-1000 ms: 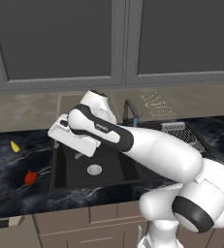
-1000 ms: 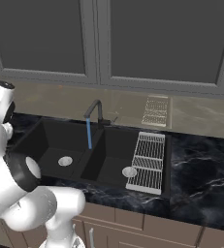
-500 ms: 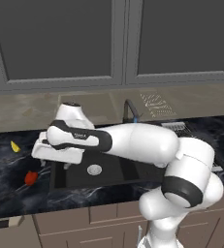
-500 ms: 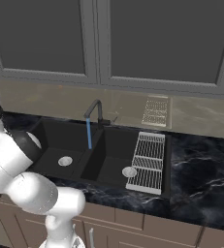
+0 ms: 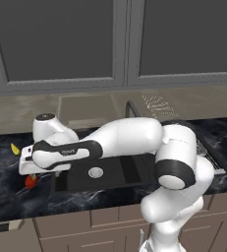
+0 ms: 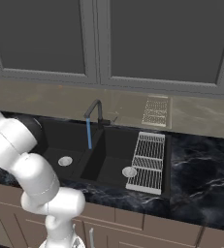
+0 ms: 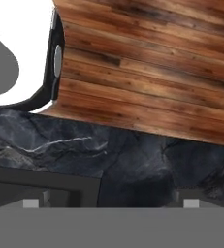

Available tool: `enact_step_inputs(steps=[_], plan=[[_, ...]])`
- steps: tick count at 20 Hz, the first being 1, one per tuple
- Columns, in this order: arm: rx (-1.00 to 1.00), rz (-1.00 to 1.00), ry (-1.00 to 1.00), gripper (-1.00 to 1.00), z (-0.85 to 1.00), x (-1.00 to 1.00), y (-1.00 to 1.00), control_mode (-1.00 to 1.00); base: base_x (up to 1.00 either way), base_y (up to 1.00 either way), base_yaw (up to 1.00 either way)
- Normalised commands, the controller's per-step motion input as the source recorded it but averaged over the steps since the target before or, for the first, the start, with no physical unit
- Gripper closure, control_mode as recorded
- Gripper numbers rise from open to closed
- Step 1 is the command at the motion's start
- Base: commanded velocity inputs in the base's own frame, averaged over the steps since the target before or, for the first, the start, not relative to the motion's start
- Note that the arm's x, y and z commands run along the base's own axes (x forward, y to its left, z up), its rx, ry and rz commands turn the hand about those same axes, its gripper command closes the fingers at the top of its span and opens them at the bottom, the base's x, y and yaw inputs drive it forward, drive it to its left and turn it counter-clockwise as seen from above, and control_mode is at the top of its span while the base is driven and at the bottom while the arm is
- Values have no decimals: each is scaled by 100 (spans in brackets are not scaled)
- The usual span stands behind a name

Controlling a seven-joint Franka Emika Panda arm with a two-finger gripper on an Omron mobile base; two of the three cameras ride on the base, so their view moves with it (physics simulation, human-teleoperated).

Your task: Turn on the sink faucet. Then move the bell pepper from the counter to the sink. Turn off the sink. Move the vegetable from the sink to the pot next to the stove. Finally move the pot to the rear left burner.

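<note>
The sink faucet [image 6: 97,112] stands behind the black double-basin sink [image 6: 108,145], and a blue stream of water [image 6: 89,136] falls from its spout into the left basin. The red bell pepper [image 5: 30,181] lies on the black marble counter [image 5: 7,197] just left of the sink. My arm reaches left across the basin, and my gripper [image 5: 33,172] hangs directly over the pepper, partly covering it. In the hand view the gripper [image 7: 111,203] is open, its two dark fingertips [image 7: 32,203] wide apart over veined counter with nothing between them.
A small yellow wedge [image 5: 15,147] lies on the counter behind the pepper. A silver wire rack [image 6: 147,162] covers the right side of the right basin. Wood floor [image 7: 147,63] shows past the counter's front edge. Grey cabinets [image 6: 99,38] hang above.
My arm has swung left and down, from above the left basin to the counter over the bell pepper. The gripper stays open and the water keeps running.
</note>
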Motion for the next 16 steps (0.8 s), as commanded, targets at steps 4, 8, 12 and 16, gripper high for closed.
enact_step_inputs(steps=[4,8,12,16], plan=[[-8,-1,0,-100,-27,14,14,-100,0,0,0],[-3,-4,0,-100,-21,19,12,-100,0,0,0],[0,-7,1,-100,-16,23,5,-100,0,0,0],[-2,-7,4,-100,-26,22,16,-100,0,0,0]])
